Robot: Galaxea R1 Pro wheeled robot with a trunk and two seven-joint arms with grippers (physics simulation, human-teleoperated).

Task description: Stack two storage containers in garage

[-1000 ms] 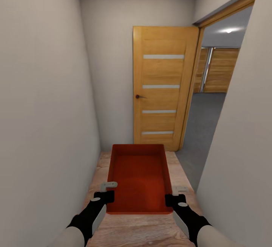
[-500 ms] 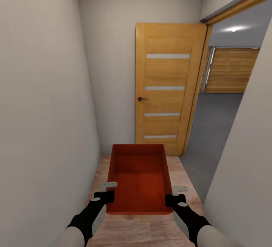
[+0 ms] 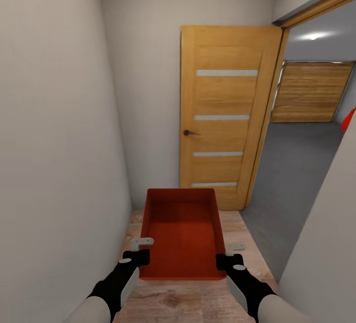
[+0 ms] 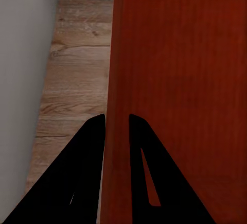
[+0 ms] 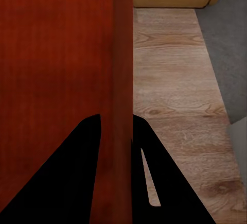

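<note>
Each end effector, left (image 3: 141,249) and right (image 3: 229,255), pinches a side wall of the red-orange storage container (image 3: 181,231) held between them. Turn gently through the doorway toward the garage floor (image 3: 291,164), keeping both grips level.

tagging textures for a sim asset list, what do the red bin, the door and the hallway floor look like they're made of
Red bin: likely matte plastic, thin plain walls with a faint ribbed grain. Door: honey-toned wood or veneer, visible grain, pale inset strips. Hallway floor: light wood planks, knots and seams showing.
</note>
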